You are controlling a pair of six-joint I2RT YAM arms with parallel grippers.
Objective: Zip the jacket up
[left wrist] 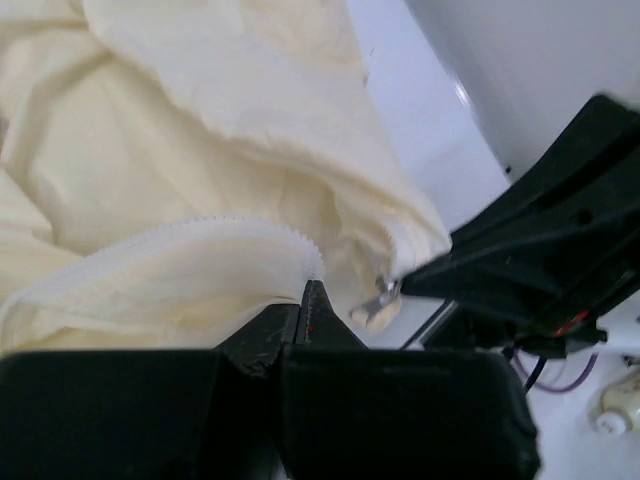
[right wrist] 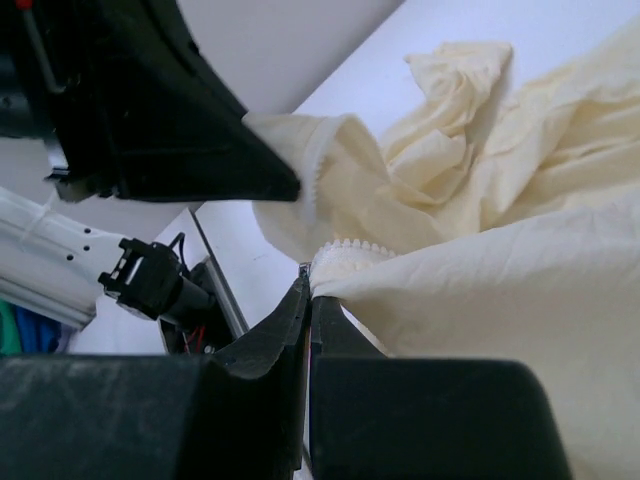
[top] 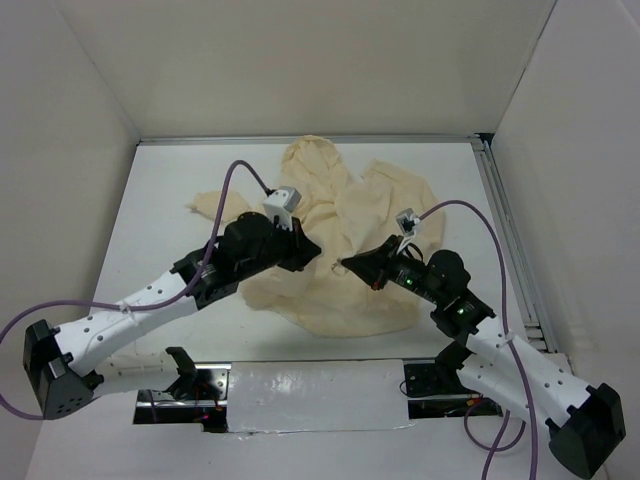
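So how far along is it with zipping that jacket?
Early days. Done: the left end effector and right end effector each pinch one toothed front edge of the jacket. In hand: lining those edges up; they sit close but unjoined, zipper pull by the right one. Left: joining them and closing the whole zip.

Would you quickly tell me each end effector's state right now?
Left end effector: closed on the jacket.
Right end effector: closed on the jacket.

The left arm (top: 110,325) and right arm (top: 520,365) are wearing white shells dotted with holes over black joints, each trailing a purple cable (top: 232,175) and carrying a pale camera (top: 283,198) (green lights (top: 408,283) are glowing on the right arm), and ending in black wedge-shaped fingers (right wrist: 265,335).
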